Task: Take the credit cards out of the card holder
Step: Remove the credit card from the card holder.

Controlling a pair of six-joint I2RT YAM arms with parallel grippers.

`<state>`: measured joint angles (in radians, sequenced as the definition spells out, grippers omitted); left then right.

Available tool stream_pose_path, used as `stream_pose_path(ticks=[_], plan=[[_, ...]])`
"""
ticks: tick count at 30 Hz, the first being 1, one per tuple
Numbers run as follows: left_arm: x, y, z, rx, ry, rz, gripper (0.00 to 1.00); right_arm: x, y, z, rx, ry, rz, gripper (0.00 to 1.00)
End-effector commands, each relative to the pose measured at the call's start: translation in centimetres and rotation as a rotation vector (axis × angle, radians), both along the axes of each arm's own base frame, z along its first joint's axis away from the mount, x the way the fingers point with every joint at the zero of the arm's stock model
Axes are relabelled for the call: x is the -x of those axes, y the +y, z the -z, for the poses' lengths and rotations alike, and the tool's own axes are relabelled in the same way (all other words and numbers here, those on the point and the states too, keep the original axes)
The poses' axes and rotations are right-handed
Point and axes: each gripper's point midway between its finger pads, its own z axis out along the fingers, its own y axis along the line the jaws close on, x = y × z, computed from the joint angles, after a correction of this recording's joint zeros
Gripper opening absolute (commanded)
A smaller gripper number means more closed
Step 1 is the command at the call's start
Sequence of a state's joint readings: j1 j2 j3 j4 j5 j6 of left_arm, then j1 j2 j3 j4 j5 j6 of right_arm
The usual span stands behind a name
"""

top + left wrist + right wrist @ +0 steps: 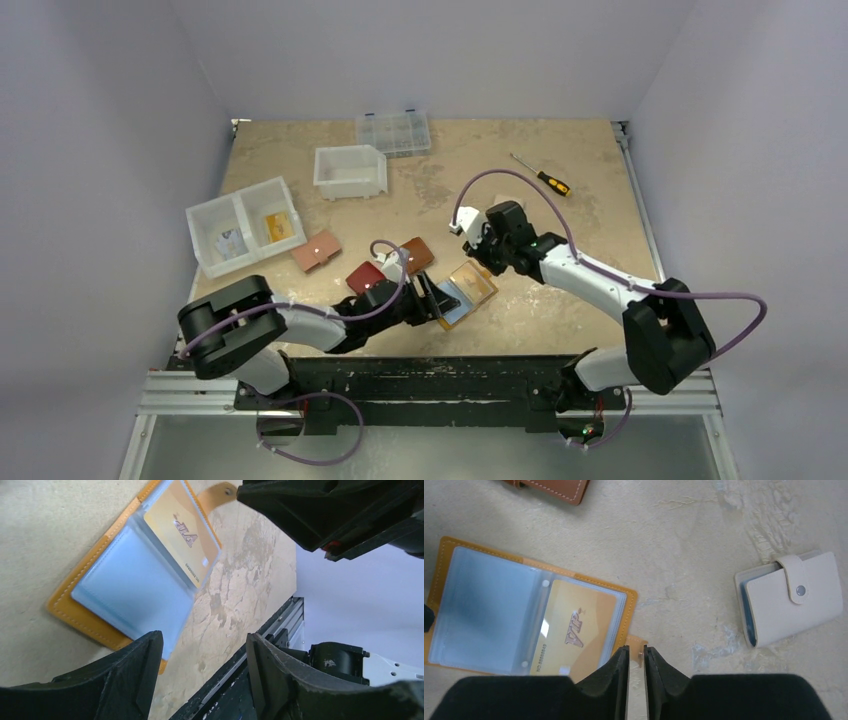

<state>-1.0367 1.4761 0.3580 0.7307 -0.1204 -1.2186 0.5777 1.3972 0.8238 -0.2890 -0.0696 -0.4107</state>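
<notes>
The mustard-yellow card holder [468, 292] lies open and flat on the table, its clear sleeves facing up. A yellow-orange card marked VIP [579, 630] sits inside one sleeve; the other sleeve looks pale blue and I cannot tell what it holds. My right gripper [636, 652] is shut to a thin slit, its tips right over the holder's snap tab [636, 641]. My left gripper [204, 652] is open wide and empty, with one finger [135, 675] over the holder's near corner [75, 615]. The card also shows in the left wrist view [182, 535].
A dark red wallet [364, 276], a brown wallet [417, 254] and a pink wallet [316, 251] lie left of the holder. A cream wallet [791, 597] lies to its right. White bins [243, 226] [351, 171], a clear organiser box [393, 132] and a screwdriver [540, 175] sit further back.
</notes>
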Motion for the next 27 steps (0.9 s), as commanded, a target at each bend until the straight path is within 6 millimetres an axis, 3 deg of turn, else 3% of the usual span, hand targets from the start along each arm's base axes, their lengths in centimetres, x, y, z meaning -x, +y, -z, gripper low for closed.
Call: stream_pose_path(ticks=[1, 5, 9, 11, 15, 17, 23, 27], plan=[[-0.4, -2.9, -2.4, 0.1, -0.051, 0.058, 0.65, -1.2, -1.1, -1.8, -0.03, -0.054, 0.039, 0.32], [-0.9, -3.5, -2.3, 0.088, -0.062, 0.054, 0.64, -1.3, -1.2, -4.0, -0.115, -0.092, 0.048, 0.48], [-1.6, -3.1, -1.9, 0.027, -0.08, 0.033, 0.64, 0.7, 1.1, -6.0, -0.276, -0.038, -0.056, 0.49], [-1.8, -2.9, -1.8, 0.006, -0.087, 0.023, 0.64, 1.9, 2.3, -6.1, -0.333, 0.025, -0.108, 0.44], [-2.1, -2.7, -1.8, -0.009, -0.099, 0.01, 0.64, 2.5, 2.8, -4.1, -0.312, 0.126, -0.138, 0.13], [-2.3, -2.6, -1.7, -0.019, -0.105, 0.003, 0.64, 2.2, 2.6, -2.8, -0.274, 0.166, -0.127, 0.05], [-3.3, -2.1, -1.1, -0.067, -0.113, -0.045, 0.63, 0.9, 1.4, 0.2, -0.168, 0.199, -0.057, 0.0], [-3.9, -2.5, -1.0, -0.103, -0.115, -0.058, 0.52, 0.2, 0.7, 1.0, -0.13, 0.184, -0.02, 0.0]])
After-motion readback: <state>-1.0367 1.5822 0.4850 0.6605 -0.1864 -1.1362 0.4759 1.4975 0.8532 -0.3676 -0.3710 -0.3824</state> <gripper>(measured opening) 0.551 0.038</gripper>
